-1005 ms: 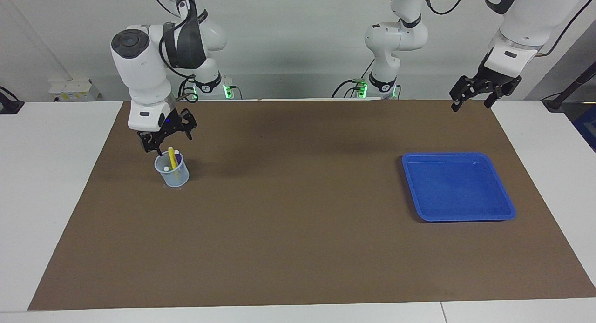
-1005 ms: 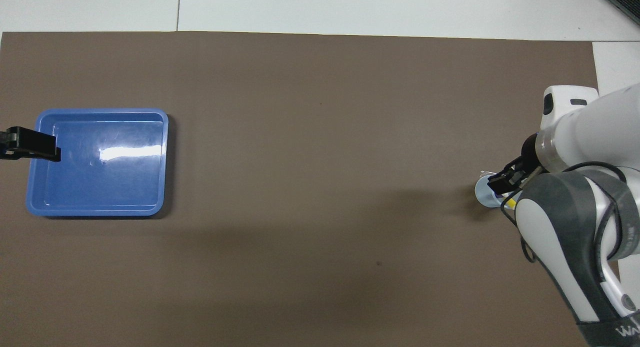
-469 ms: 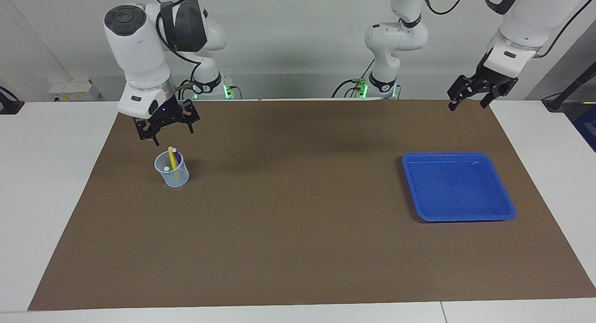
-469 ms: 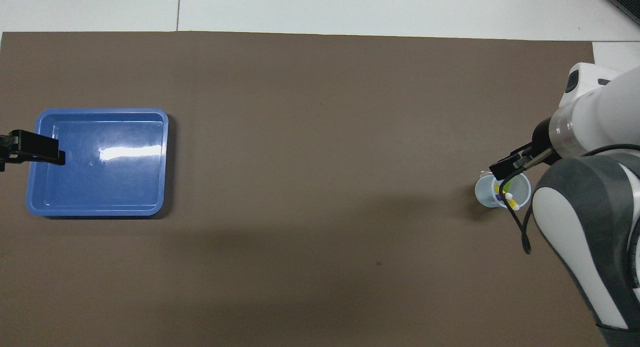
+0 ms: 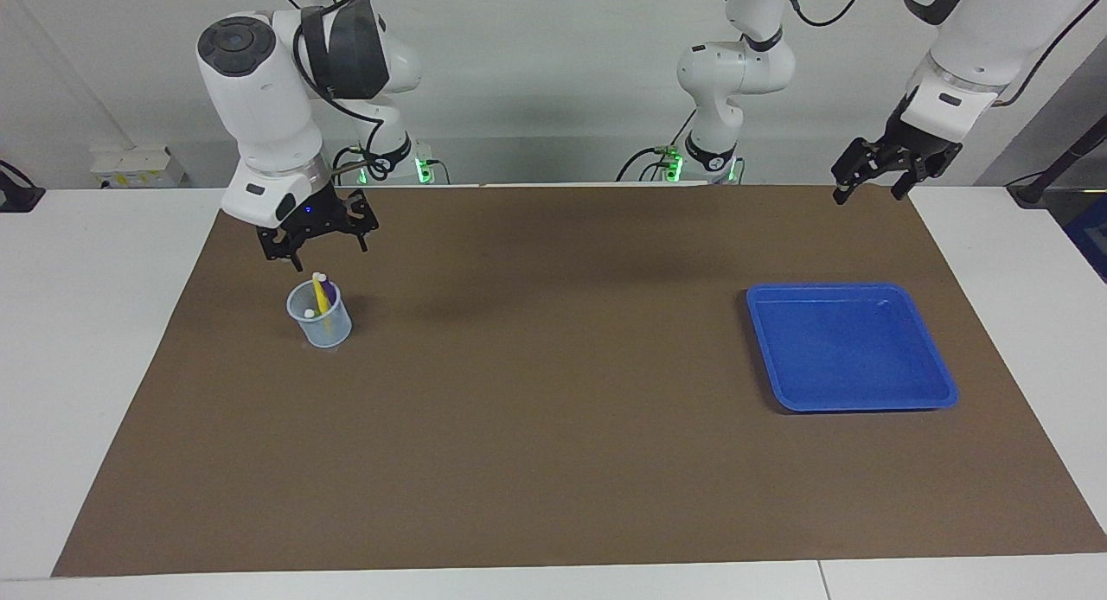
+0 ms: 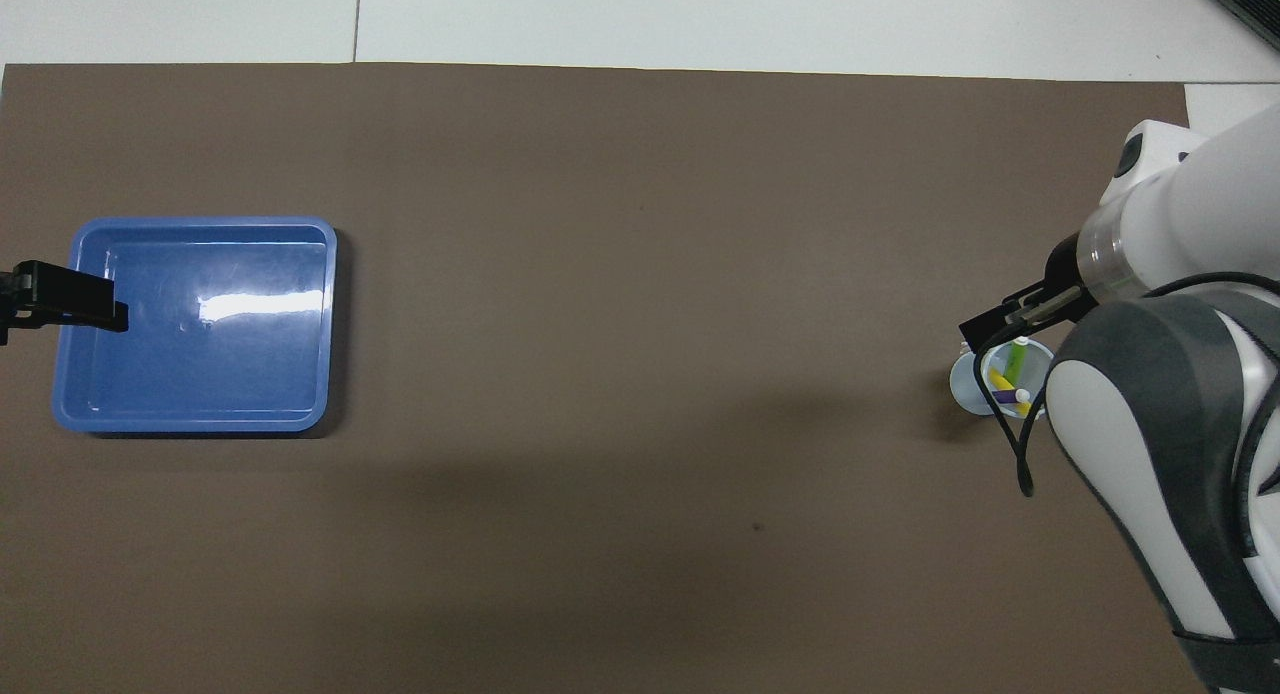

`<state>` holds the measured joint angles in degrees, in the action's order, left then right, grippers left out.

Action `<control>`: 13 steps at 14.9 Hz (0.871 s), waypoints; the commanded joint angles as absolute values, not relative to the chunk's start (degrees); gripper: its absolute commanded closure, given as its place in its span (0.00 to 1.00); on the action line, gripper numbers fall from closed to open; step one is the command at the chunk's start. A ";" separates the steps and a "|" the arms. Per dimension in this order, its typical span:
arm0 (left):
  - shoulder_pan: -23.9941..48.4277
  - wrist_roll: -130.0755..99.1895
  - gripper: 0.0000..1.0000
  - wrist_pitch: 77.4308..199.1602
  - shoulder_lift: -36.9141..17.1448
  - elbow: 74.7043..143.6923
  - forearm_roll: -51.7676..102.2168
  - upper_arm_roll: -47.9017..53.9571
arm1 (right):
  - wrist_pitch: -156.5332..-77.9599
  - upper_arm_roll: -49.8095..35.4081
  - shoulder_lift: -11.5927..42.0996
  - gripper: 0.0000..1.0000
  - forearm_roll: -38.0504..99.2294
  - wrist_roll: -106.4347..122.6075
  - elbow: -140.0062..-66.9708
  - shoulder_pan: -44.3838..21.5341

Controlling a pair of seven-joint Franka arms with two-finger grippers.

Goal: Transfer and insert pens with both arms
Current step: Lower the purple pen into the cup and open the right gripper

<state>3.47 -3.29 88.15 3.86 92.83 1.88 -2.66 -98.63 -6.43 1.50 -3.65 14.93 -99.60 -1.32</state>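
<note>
The three pens (image 5: 322, 296) stand in the clear cup (image 5: 319, 315) on the brown mat (image 5: 553, 427) toward the right arm's end of the table. The right gripper (image 5: 318, 237) hangs just above the cup with fingers spread and empty. The left gripper (image 5: 882, 169) waits in the air toward the left arm's end, apparently released, high above the blue tray (image 5: 938, 384).

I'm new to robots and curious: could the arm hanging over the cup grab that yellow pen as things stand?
Probably yes. The right gripper hangs open just above the cup, the yellow pen pokes past the rim, and nothing lies between them.
</note>
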 commanded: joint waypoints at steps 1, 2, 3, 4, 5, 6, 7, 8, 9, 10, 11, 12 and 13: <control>3.69 -2.90 0.00 87.80 5.27 94.31 2.55 -3.08 | -97.29 -3.35 1.06 0.00 -2.29 14.06 -100.19 -3.86; 3.60 -2.90 0.00 87.89 5.19 94.13 2.55 -3.08 | -97.29 -1.16 0.18 0.00 -2.29 14.06 -101.67 -5.52; 3.60 -2.90 0.00 87.80 5.27 94.22 2.55 -3.08 | -97.38 0.16 -0.43 0.00 -1.15 13.98 -102.39 -6.41; 3.52 -2.90 0.00 87.80 5.27 94.22 2.55 -3.08 | -97.47 0.52 -0.44 0.00 -0.01 13.97 -102.39 -6.50; 3.52 -2.90 0.00 87.80 5.19 94.22 2.55 -3.08 | -97.47 0.61 -0.44 0.00 0.17 13.54 -102.39 -6.50; 3.52 -2.90 0.00 87.80 5.19 94.22 2.55 -3.08 | -97.47 0.62 -0.44 0.00 0.18 13.45 -102.39 -6.42; 3.52 -2.90 0.00 87.80 5.27 94.22 2.55 -3.08 | -97.47 0.62 -0.61 0.00 0.18 13.36 -102.65 -6.42; 3.52 -2.90 0.00 87.80 5.19 94.22 2.55 -3.08 | -97.38 0.53 -0.96 0.00 0.18 13.27 -103.00 -6.42; 3.52 -2.90 0.00 87.80 5.19 94.22 2.55 -3.08 | -97.38 0.53 -1.58 0.00 0.18 13.10 -103.96 -6.42; 3.52 -2.90 0.00 87.80 5.19 94.22 2.46 -3.08 | -97.47 0.53 -1.93 0.00 0.18 13.10 -104.58 -6.24; 3.52 -2.90 0.00 87.80 5.19 94.13 2.46 -3.08 | -97.47 0.53 -1.93 0.00 0.18 13.10 -104.59 -5.98; 3.52 -2.90 0.00 87.80 5.19 94.13 2.46 -3.08 | -97.56 0.53 -1.93 0.00 0.18 13.18 -104.59 -5.98; 3.52 -2.90 0.00 87.80 5.19 94.13 2.29 -3.08 | -97.73 0.53 -1.93 0.00 0.18 13.10 -104.59 -5.98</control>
<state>3.46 -3.29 88.07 3.88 92.86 1.88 -2.69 -97.74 0.13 -0.19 -1.18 14.04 -102.75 -5.89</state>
